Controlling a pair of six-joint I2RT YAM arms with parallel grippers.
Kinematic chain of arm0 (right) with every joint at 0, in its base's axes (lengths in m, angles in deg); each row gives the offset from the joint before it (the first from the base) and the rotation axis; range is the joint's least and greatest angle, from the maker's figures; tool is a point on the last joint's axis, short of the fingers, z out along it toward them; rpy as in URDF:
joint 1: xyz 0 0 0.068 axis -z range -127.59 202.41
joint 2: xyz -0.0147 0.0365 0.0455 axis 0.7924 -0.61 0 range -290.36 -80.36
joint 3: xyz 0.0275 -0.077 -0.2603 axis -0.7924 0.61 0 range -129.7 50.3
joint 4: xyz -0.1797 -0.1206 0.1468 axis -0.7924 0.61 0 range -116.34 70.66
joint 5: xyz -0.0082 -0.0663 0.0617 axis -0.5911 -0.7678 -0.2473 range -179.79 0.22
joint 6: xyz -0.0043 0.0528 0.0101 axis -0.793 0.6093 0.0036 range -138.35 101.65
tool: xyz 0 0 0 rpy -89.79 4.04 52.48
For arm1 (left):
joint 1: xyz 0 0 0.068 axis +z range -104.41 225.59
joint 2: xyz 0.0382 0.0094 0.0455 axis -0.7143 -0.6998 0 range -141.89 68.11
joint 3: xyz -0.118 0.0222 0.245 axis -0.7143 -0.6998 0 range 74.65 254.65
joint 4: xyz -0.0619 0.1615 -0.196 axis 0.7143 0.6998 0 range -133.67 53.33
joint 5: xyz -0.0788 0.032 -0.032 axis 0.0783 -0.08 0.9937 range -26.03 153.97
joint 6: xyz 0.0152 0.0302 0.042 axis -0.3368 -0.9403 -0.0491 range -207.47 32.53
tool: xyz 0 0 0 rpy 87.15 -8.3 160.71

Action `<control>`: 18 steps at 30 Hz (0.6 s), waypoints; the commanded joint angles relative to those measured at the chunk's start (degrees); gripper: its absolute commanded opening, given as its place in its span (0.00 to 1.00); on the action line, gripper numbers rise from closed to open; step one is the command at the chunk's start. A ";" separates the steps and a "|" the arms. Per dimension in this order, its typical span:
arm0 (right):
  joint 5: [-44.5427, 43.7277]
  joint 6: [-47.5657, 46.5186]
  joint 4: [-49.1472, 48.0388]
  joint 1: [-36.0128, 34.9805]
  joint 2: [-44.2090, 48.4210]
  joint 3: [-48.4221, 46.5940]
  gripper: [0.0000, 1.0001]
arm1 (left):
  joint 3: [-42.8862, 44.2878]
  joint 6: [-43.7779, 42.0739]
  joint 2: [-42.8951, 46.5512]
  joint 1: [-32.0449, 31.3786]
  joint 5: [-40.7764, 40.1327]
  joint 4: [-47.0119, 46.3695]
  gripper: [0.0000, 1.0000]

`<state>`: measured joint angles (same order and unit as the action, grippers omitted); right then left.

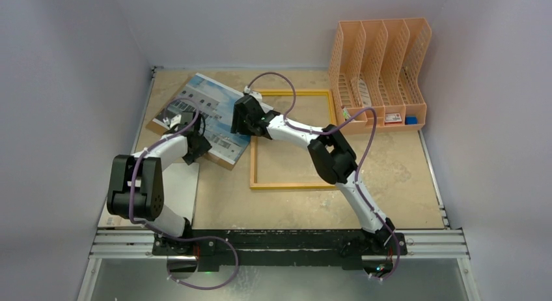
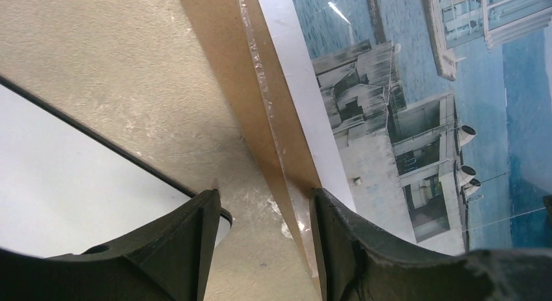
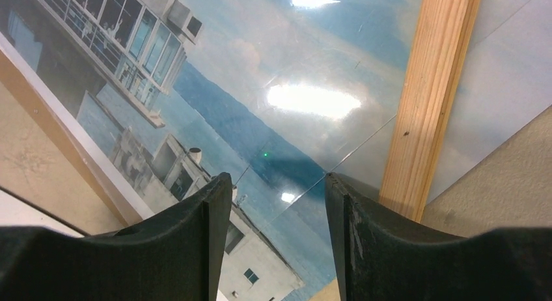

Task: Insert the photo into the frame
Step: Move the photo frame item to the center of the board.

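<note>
Left end effector, released, straddles the board edge beside the photo. Right end effector, released, hangs over the photo where the frame's rail crosses it. Rack labels unreadable.

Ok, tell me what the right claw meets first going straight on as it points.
Probably the glossy paper photo of a white building under blue sky, which fills the gap of the open right claw; the light wooden frame rail sits aside.
</note>
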<state>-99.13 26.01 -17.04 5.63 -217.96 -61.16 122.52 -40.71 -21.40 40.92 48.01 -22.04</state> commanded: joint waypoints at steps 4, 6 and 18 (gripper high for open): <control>-3.35 -9.29 -1.21 2.68 -3.34 -7.88 0.58 | 1.06 -0.29 3.62 0.96 0.98 1.24 0.55; -3.46 -13.86 -5.60 2.99 -3.29 -8.32 0.59 | 1.95 -0.32 4.18 0.97 1.20 1.18 0.55; -0.50 -35.63 -23.78 3.61 -8.87 -13.86 0.67 | 3.30 0.96 4.35 1.15 -0.47 -2.96 0.63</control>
<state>-100.42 -1.69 -34.66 9.60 -225.06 -71.91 124.30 -40.05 -18.85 41.47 47.87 -21.06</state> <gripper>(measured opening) 0.663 0.624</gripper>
